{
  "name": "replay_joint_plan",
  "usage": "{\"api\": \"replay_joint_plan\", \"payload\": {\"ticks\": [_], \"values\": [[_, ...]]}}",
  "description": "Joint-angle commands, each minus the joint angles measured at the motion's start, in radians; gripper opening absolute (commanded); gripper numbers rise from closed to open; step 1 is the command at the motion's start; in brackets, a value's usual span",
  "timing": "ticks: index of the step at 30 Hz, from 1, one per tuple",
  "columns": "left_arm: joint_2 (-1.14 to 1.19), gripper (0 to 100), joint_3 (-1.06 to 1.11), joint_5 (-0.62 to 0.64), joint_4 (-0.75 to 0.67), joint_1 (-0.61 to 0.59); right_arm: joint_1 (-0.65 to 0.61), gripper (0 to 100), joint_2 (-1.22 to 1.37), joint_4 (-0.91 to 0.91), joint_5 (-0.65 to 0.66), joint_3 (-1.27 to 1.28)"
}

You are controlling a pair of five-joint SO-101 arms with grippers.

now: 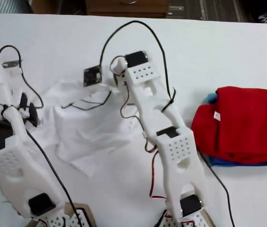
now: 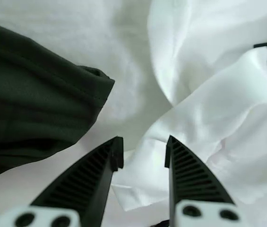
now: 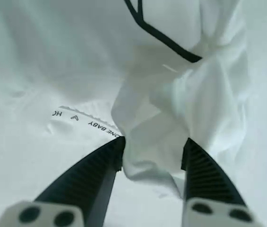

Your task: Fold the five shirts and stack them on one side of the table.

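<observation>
A crumpled white shirt (image 1: 88,130) with a thin black line print lies in the middle of the table. My left gripper (image 2: 142,153) is open at the shirt's left edge, with a corner of the white shirt (image 2: 209,118) between its fingers. A dark shirt (image 2: 29,109) lies right beside it. My right gripper (image 3: 152,156) is open at the far side of the shirt and straddles a raised fold of the white cloth (image 3: 161,127). A folded red shirt (image 1: 241,123) tops a stack at the table's right side, with a blue shirt (image 1: 239,163) showing underneath.
The left arm (image 1: 10,156) and right arm (image 1: 171,142) rise from the near edge. Black cables (image 1: 124,28) loop over the far half of the white table (image 1: 209,52). A dark floor and furniture lie beyond the far edge.
</observation>
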Motion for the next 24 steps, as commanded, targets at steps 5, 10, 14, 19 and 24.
{"api": "replay_joint_plan", "payload": {"ticks": [5,10,14,19,24], "values": [[-0.074,17,-0.004,0.006,-0.006,0.018,0.012,15.9,-0.082,0.005,-0.006,-0.028],[-0.074,17,-0.004,0.006,-0.003,0.018,0.038,15.9,-0.09,0.005,-0.006,-0.038],[-0.074,17,-0.004,0.006,-0.003,0.018,0.056,15.9,-0.091,0.019,-0.006,-0.066],[-0.074,17,-0.004,0.006,-0.005,0.018,0.053,16.4,-0.093,0.031,-0.012,-0.074],[-0.074,17,-0.004,0.006,-0.005,0.018,0.022,22.6,-0.091,0.033,-0.014,-0.072]]}}
